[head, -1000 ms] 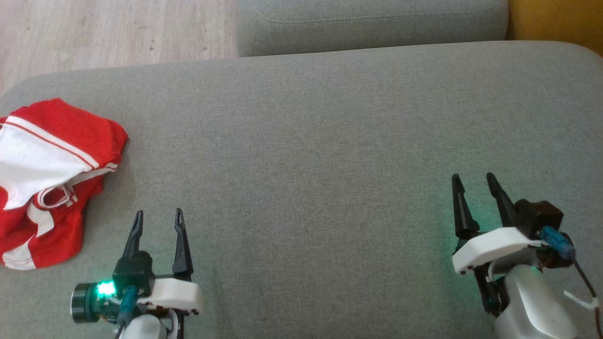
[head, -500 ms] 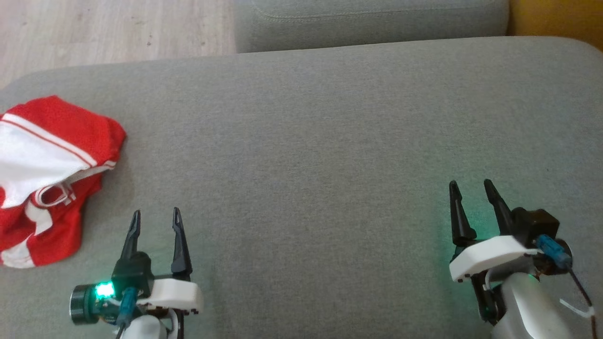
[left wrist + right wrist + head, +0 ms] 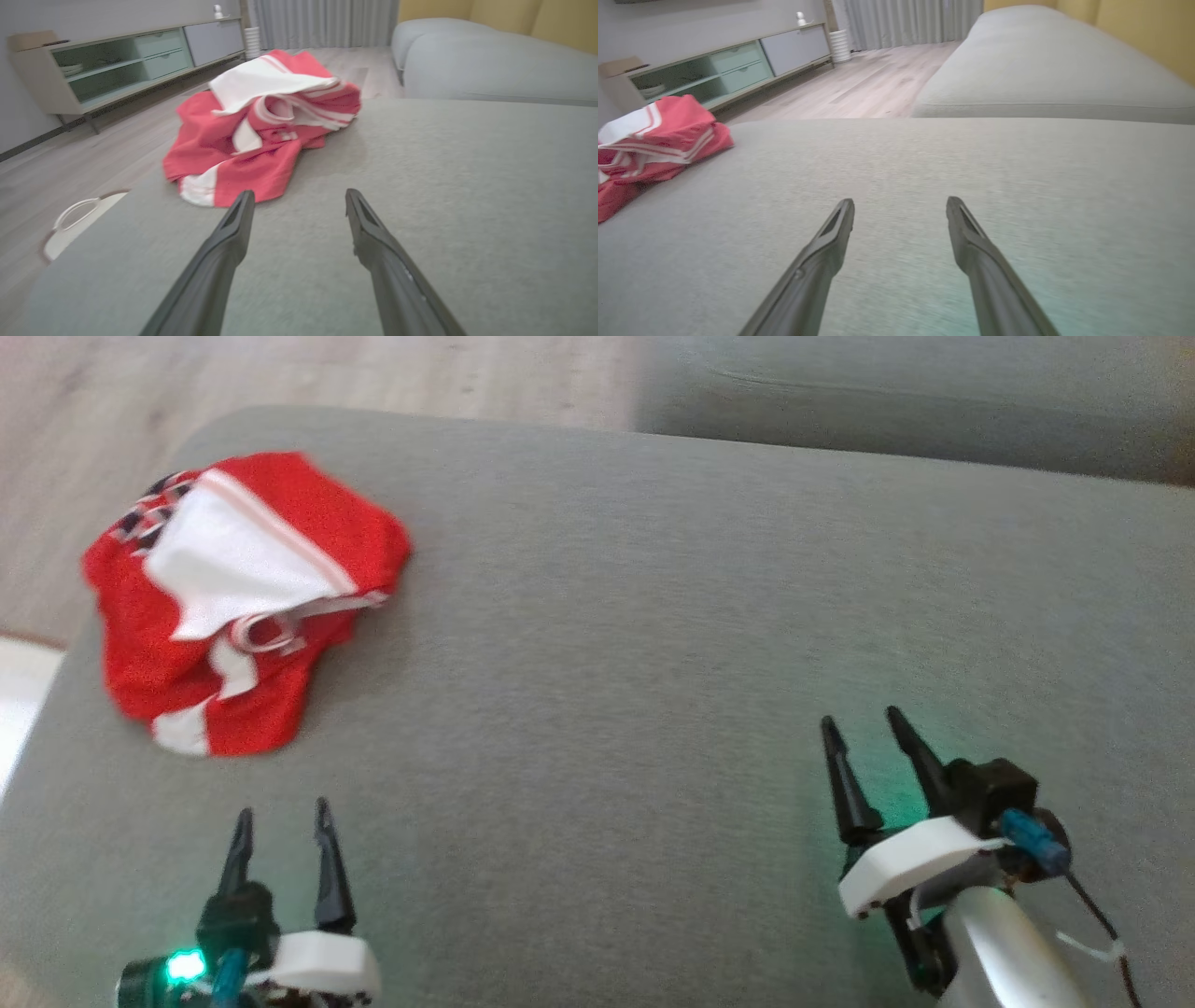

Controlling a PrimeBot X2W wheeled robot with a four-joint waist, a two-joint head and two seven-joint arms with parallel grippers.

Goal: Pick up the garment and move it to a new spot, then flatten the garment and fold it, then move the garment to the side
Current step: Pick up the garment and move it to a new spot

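My head had turned to the left since the earlier picture, not the things, so the crumpled red and white mesh garment (image 3: 243, 602) came wholly into view, lying in a heap at the far left corner of the grey woven sofa cushion (image 3: 653, 644). I judged that nothing of the task was done: my left gripper (image 3: 283, 809) stood wide and empty near the heap without touching it, and my right gripper (image 3: 860, 716) stood wide and empty well apart from it, so lifting, flattening, folding and moving aside all remained. The cloth looked thin, soft and striped; the cushion looked flat and coarse.
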